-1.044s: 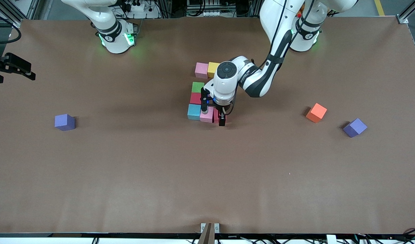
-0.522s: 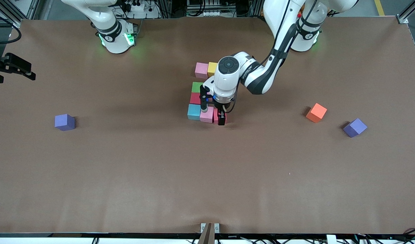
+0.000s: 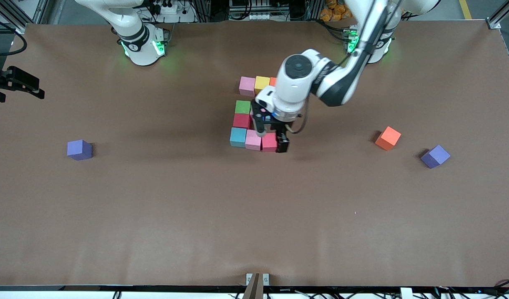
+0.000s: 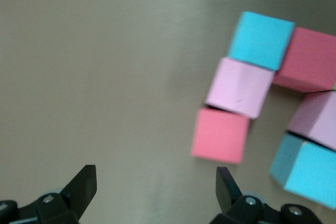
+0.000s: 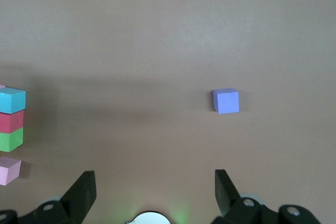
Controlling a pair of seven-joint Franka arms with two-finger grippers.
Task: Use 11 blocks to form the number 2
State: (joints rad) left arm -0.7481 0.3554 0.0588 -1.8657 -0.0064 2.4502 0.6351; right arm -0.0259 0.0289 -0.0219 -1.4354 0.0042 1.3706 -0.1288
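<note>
The blocks form a cluster mid-table: pink (image 3: 247,86) and yellow (image 3: 261,84) side by side, with a reddish edge (image 3: 273,82) showing past the yellow. Nearer the front camera come green (image 3: 242,106), red (image 3: 241,121), then a row of light blue (image 3: 238,137), pink (image 3: 253,140) and red (image 3: 269,142). My left gripper (image 3: 271,141) hovers open over that row's red end block (image 4: 220,135), nothing between its fingers (image 4: 84,182). The arm hides part of the cluster. An orange block (image 3: 388,138) lies apart toward the left arm's end. My right gripper (image 5: 155,190) waits open above the table.
One purple cube (image 3: 79,149) sits toward the right arm's end, also in the right wrist view (image 5: 226,101). Another purple cube (image 3: 435,156) lies beside the orange block. My right gripper (image 3: 13,81) juts in at the table's right-arm end.
My left gripper has risen from the red end block and shifted toward the left arm's end, uncovering that block and the reddish edge beside the yellow one. The right arm has not moved.
</note>
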